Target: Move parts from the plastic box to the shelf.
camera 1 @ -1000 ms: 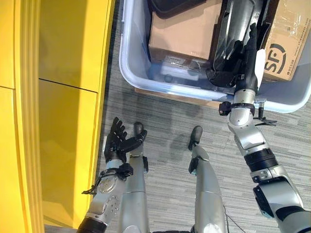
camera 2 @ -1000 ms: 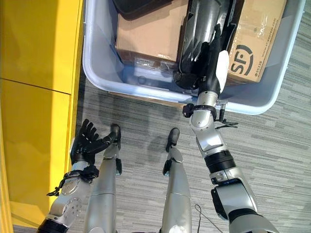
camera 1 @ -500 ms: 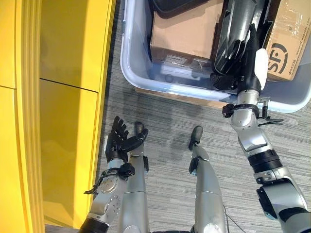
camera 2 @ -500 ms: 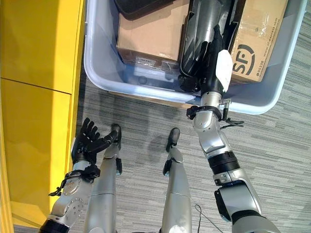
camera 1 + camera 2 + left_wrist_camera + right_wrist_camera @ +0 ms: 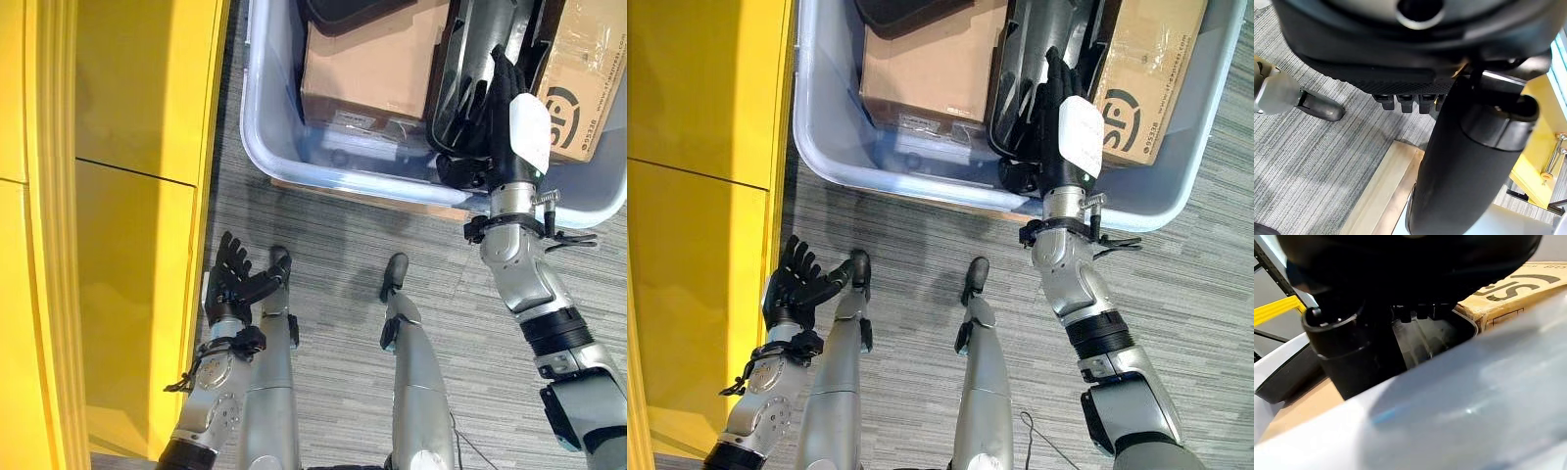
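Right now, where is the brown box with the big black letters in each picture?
Left eye view: the printed cardboard box is at the top right, inside the plastic box.
Right eye view: top right, just right of the right hand.
Right wrist view: upper right.
Shared landmark: the dark part beside it.

Head stereo downward; wrist views close

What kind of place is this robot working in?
Probably a warehouse or workshop storeroom. A grey plastic box on the carpeted floor holds cardboard cartons and a dark moulded part, and yellow panelling stands alongside.
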{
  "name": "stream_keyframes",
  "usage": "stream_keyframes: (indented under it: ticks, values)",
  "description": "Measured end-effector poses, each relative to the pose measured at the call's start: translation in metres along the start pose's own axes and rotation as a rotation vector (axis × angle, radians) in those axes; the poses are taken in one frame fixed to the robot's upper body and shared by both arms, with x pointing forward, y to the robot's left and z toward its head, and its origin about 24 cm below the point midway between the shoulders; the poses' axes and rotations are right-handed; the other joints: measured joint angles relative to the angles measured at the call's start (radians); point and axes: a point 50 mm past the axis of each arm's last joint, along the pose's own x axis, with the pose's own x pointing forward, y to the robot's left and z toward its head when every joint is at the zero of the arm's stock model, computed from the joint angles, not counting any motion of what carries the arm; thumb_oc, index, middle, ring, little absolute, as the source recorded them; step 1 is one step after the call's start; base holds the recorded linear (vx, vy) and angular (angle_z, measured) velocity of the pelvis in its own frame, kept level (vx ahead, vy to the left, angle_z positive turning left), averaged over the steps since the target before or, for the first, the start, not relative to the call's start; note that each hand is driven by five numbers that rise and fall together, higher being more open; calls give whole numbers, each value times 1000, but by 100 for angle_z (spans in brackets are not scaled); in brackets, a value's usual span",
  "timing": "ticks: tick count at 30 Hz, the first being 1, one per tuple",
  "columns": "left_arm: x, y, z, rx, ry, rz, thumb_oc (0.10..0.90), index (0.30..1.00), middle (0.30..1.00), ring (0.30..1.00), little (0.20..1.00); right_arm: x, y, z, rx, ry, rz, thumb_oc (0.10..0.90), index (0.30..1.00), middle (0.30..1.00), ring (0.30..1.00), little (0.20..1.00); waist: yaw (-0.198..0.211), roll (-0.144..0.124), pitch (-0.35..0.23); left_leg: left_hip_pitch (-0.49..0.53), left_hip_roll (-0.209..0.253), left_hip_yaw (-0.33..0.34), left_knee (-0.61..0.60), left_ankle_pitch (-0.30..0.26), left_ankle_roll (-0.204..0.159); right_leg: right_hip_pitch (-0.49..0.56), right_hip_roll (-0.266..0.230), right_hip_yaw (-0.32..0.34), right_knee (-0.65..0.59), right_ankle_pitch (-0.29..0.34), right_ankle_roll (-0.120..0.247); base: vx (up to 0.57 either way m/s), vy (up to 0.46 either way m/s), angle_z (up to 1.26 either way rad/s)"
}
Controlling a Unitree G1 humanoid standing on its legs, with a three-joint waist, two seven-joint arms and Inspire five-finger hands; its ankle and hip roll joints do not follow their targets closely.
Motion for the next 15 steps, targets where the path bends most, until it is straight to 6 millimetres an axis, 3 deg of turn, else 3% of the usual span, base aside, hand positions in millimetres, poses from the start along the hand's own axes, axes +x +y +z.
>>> stream_keyframes:
  ticks: [4,15]
  values:
    - [1,2,2,-9,-9,13,900,1000,1000,1000,1000,-9,-10,8,-20,-75,3,900,1000,1000,1000,1000,-5,0,0,0,2,0,0,0,0,0,2,0,0,0,0,0,0,0]
    - [1,4,3,-7,-12,20,900,1000,1000,1000,1000,-7,-10,10,-37,-90,18,900,1000,1000,1000,1000,-6,-1,0,0,2,-1,1,0,0,0,2,0,2,0,0,0,0,0]
